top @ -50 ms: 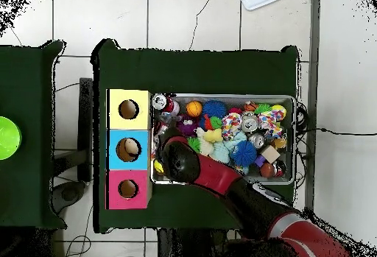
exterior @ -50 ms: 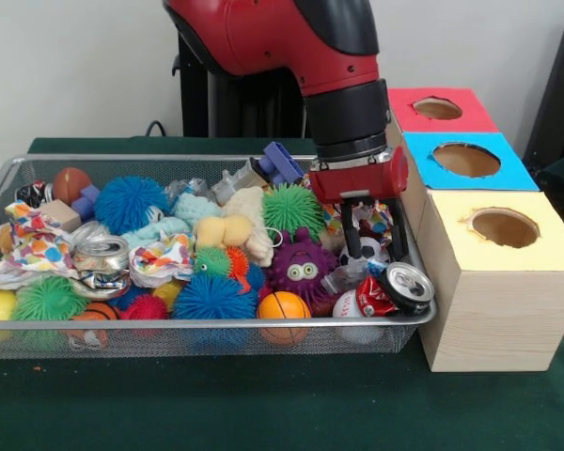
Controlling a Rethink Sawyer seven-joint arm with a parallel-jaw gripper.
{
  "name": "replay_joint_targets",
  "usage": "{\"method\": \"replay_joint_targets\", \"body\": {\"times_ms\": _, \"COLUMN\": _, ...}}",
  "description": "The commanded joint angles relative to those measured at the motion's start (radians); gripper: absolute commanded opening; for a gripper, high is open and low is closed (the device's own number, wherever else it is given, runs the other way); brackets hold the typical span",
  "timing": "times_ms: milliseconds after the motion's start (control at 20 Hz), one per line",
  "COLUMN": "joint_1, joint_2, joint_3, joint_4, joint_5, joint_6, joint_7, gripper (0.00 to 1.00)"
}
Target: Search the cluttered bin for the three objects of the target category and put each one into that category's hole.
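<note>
My gripper [exterior @ -50 ms: 376, 246] hangs at the right end of the wire bin [exterior @ -50 ms: 216, 324], with its black fingers [exterior @ -50 ms: 351, 235] apart and lowered among the clutter. A small black-and-white ball [exterior @ -50 ms: 370, 252] and patterned cloth lie between them, and I cannot tell if they touch. Just in front lies a crushed red and silver can [exterior @ -50 ms: 395, 287]. A purple fuzzy toy with eyes [exterior @ -50 ms: 302, 268] sits to the left of the fingers. Beside the bin stand the yellow box [exterior @ -50 ms: 503, 227], blue box [exterior @ -50 ms: 465, 160] and red box [exterior @ -50 ms: 437, 108], each with a round hole. In the overhead view the arm [top @ -50 ms: 180, 162] hides the gripper.
The bin is packed with spiky balls in blue [exterior @ -50 ms: 130, 202] and green [exterior @ -50 ms: 291, 209], a silver can [exterior @ -50 ms: 101, 254], an orange ball [exterior @ -50 ms: 284, 306], plush and cloth pieces. From above, the boxes [top @ -50 ms: 128, 149] line the bin's left side, and something pale shows in the blue box's hole.
</note>
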Motion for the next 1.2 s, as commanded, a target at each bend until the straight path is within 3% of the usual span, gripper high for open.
{"method": "replay_joint_targets", "body": {"times_ms": 50, "joint_1": 0.065, "joint_2": 0.031, "joint_3": -0.099, "joint_4": -0.091, "joint_5": 0.147, "joint_6": -0.01, "joint_7": 0.257, "gripper": 1.0}}
{"method": "replay_joint_targets", "body": {"times_ms": 450, "joint_1": 0.102, "joint_2": 0.014, "joint_3": -0.127, "joint_4": -0.071, "joint_5": 0.221, "joint_6": -0.027, "joint_7": 0.272, "gripper": 1.0}}
{"method": "replay_joint_targets", "body": {"times_ms": 700, "joint_1": 0.191, "joint_2": -0.033, "joint_3": -0.201, "joint_4": -0.042, "joint_5": 0.424, "joint_6": 0.014, "joint_7": 0.333, "gripper": 1.0}}
{"method": "replay_joint_targets", "body": {"times_ms": 1200, "joint_1": 0.311, "joint_2": -0.157, "joint_3": -0.313, "joint_4": 0.003, "joint_5": 0.625, "joint_6": 0.167, "joint_7": 0.297, "gripper": 1.0}}
